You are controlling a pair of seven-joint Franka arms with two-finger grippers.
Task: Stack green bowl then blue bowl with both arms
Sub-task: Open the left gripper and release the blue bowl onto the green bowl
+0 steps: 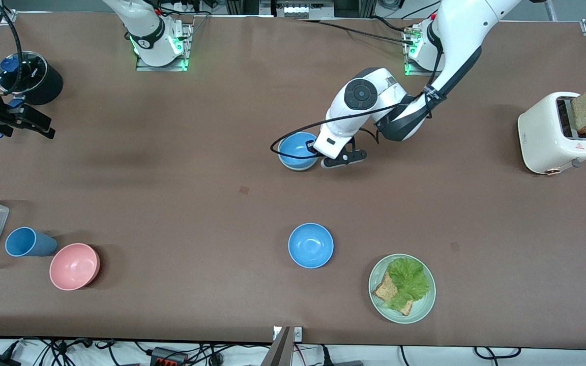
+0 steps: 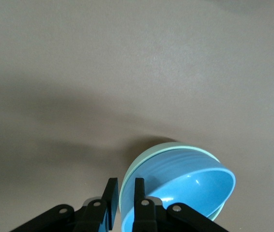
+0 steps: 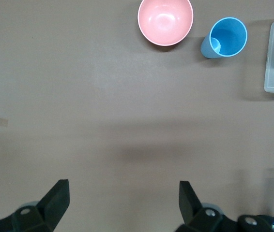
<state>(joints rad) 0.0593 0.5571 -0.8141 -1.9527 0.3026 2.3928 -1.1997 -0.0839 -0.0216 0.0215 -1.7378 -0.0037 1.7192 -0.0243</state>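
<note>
Left wrist view: blue bowl's [image 2: 185,188] rim between left tool [image 2: 123,198].

Front view looks down from high across the table [image 1: 171,168], facing both arm bases, whole tabletop in frame. Left wrist view sits close, looking down past its own fingers [image 2: 139,195] at the blue bowl [image 2: 190,186] nested in the green bowl [image 2: 142,162]; front view shares that stack. Right wrist view looks down from higher up; it shares the pink bowl [image 3: 165,20] and blue cup [image 3: 225,37] with the front view.
</note>
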